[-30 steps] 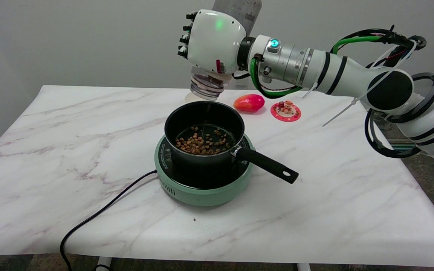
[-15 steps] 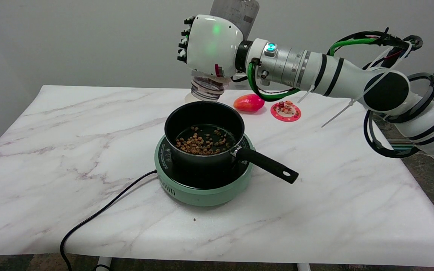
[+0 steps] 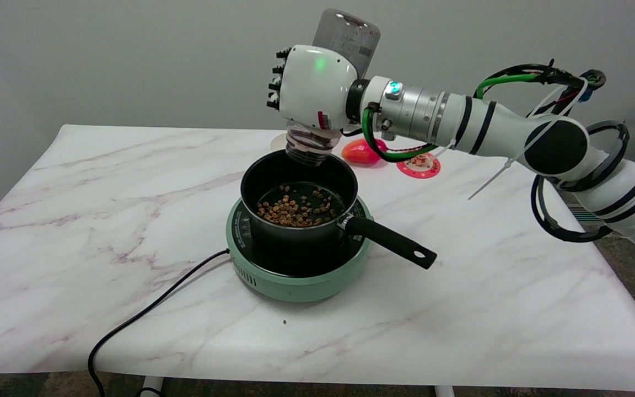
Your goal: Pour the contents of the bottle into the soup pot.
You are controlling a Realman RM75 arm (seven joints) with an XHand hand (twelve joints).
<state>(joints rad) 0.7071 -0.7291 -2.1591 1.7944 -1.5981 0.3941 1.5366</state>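
Bottle (image 3: pixel 345 36) upended in hand (image 3: pixel 315 88), pellets (image 3: pixel 295 208) in pot (image 3: pixel 257 182)

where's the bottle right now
In the head view the bottle is held upside down in the right hand, upper centre, its mouth just above the far rim of the soup pot.

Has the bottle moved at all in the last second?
Yes. The bottle in the robot hand has dropped lower, its mouth now just above the pot's far rim.
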